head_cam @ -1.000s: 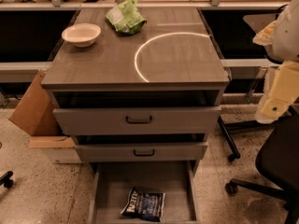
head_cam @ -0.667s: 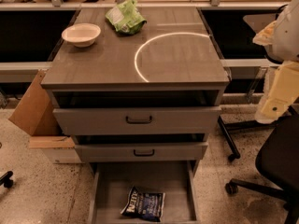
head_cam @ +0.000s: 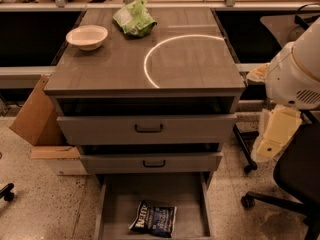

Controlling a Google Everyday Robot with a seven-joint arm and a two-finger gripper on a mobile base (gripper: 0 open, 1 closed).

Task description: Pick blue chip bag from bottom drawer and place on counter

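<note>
The blue chip bag (head_cam: pixel 154 218) lies flat on the floor of the open bottom drawer (head_cam: pixel 120 199), near its front. The counter (head_cam: pixel 190 64) is the smooth grey cabinet top with a thin white arc. My arm's white body (head_cam: pixel 295 69) hangs at the right edge of the view. The cream-coloured gripper (head_cam: pixel 274 136) hangs below it, to the right of the cabinet at the height of the upper drawers. It is well above and to the right of the bag and touches nothing.
A white bowl (head_cam: pixel 87 36) and a light green wrinkly bag (head_cam: pixel 134 18) sit at the back left of the counter. Two upper drawers with black handles (head_cam: pixel 148 128) are slightly pulled out. A cardboard box (head_cam: pixel 35 114) stands left, an office chair (head_cam: pixel 295 184) right.
My arm and gripper have moved down and a little left, toward the cabinet's right side. The bag, drawers and counter items have not moved.
</note>
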